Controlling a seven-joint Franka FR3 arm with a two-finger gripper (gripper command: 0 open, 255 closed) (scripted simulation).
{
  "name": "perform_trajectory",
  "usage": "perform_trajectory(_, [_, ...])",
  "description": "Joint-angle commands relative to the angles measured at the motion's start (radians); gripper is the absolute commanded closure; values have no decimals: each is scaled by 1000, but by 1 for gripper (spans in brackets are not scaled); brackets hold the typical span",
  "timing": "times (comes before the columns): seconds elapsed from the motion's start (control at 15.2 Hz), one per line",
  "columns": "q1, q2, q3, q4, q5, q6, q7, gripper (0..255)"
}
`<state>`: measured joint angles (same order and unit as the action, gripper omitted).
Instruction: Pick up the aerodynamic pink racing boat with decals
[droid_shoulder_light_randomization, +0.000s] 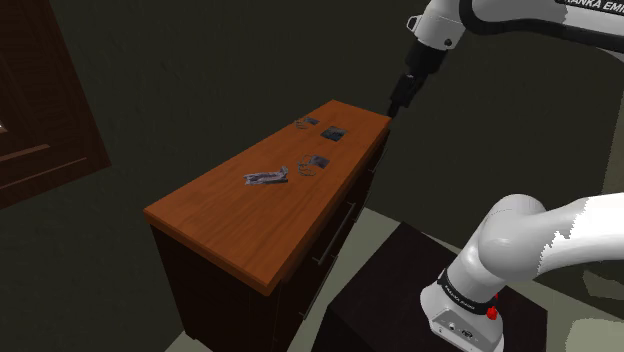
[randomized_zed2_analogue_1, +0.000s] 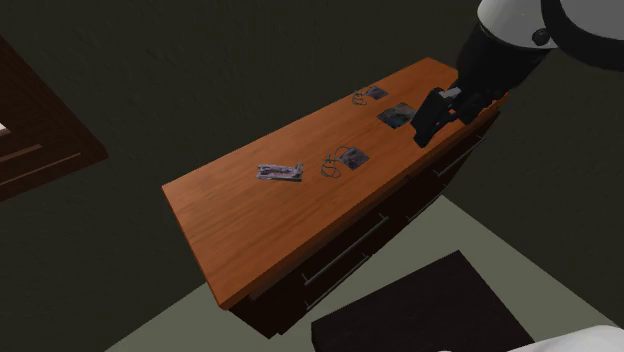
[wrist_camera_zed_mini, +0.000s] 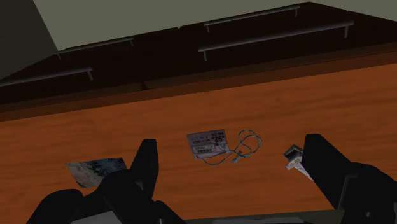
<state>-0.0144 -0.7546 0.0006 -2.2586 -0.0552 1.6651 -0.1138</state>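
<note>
Dim greenish walls and a pale floor surround a low wooden dresser (droid_shoulder_light_randomization: 230, 210) (randomized_zed2_analogue_1: 230, 222) (wrist_camera_zed_mini: 127, 121) with a glossy orange-brown top and dark drawer fronts carrying long bar handles (droid_shoulder_light_randomization: 335, 235) (randomized_zed2_analogue_1: 345, 250) (wrist_camera_zed_mini: 273, 33). At the shoulder view's left edge stands a dark brown panelled piece of furniture (droid_shoulder_light_randomization: 40, 100).

Four small things lie in a loose line along the top. The racing boat (droid_shoulder_light_randomization: 266, 176) (randomized_zed2_analogue_1: 279, 171) (wrist_camera_zed_mini: 293, 156) looks pale grey-lilac with darker markings rather than clearly pink. It lies flat about midway along the top, the nearest of the four to the shoulder camera. In the wrist view it sits right beside one black finger, which covers part of it.

Next along is a printed tag (droid_shoulder_light_randomization: 318, 162) (randomized_zed2_analogue_1: 352, 156) (wrist_camera_zed_mini: 208, 145) with a thin looped cord (randomized_zed2_analogue_1: 331, 165) (wrist_camera_zed_mini: 245, 145). Beyond it lies a small dark card (droid_shoulder_light_randomization: 333, 132) (randomized_zed2_analogue_1: 396, 115) (wrist_camera_zed_mini: 95, 170). Nearest the far end is another small tag (droid_shoulder_light_randomization: 306, 122) (randomized_zed2_analogue_1: 375, 93).

The white arm (droid_shoulder_light_randomization: 520, 240) rises from its dark box stand (droid_shoulder_light_randomization: 400, 290) (randomized_zed2_analogue_1: 420, 310). The black gripper (droid_shoulder_light_randomization: 394, 106) (randomized_zed2_analogue_1: 423, 133) (wrist_camera_zed_mini: 231, 147) hangs in the air over the far end of the dresser, near the dark card and well apart from the boat. Its fingers (wrist_camera_zed_mini: 147, 162) are spread wide with nothing between them, and the corded tag shows on the wood through the gap.
</note>
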Motion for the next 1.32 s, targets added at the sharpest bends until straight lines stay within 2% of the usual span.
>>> perform_trajectory(0.0, [0,0,0,0,0,0,0,0])
perform_trajectory(0.66, [90,310,41,64,-18,213,-145,0])
perform_trajectory(1.25, [154,594,99,181,-58,347,-254,0])
